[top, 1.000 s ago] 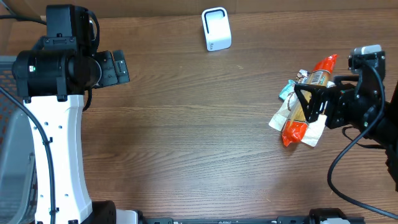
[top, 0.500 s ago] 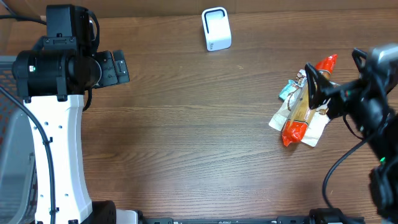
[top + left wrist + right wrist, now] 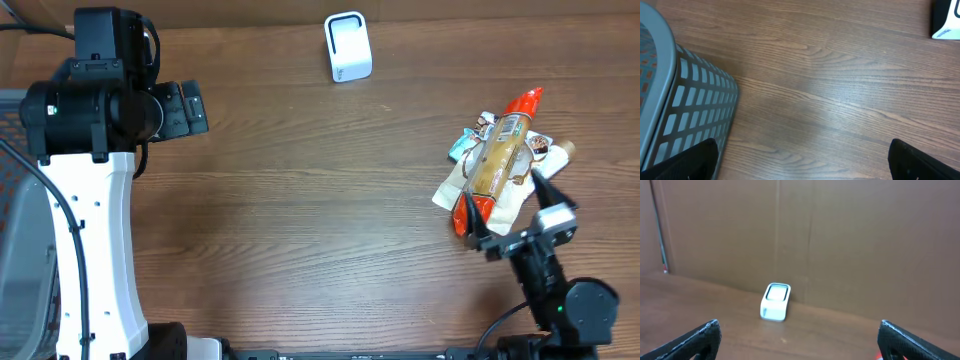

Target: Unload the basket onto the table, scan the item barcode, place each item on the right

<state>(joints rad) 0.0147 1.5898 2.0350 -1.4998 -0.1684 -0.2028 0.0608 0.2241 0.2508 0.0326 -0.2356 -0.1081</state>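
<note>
The item, an orange-red snack packet (image 3: 497,160), lies on top of a few small white packets (image 3: 452,188) at the right of the table. The white barcode scanner (image 3: 348,46) stands at the far edge; the right wrist view shows the scanner (image 3: 775,301) ahead, against the brown wall. My right gripper (image 3: 503,205) hovers at the near end of the packets, open and holding nothing; a sliver of the red packet (image 3: 880,356) shows beside its right finger. My left gripper (image 3: 807,160) is open and empty over bare wood at the far left.
A grey slotted basket (image 3: 670,100) stands beside the left gripper, at the table's left edge (image 3: 15,200). The white left arm column (image 3: 95,240) rises along the left side. A brown cardboard wall (image 3: 840,240) backs the table.
The right arm has swung from the right side of the packets round to their near end and now points toward the back wall. The packets and the left arm have not moved.
</note>
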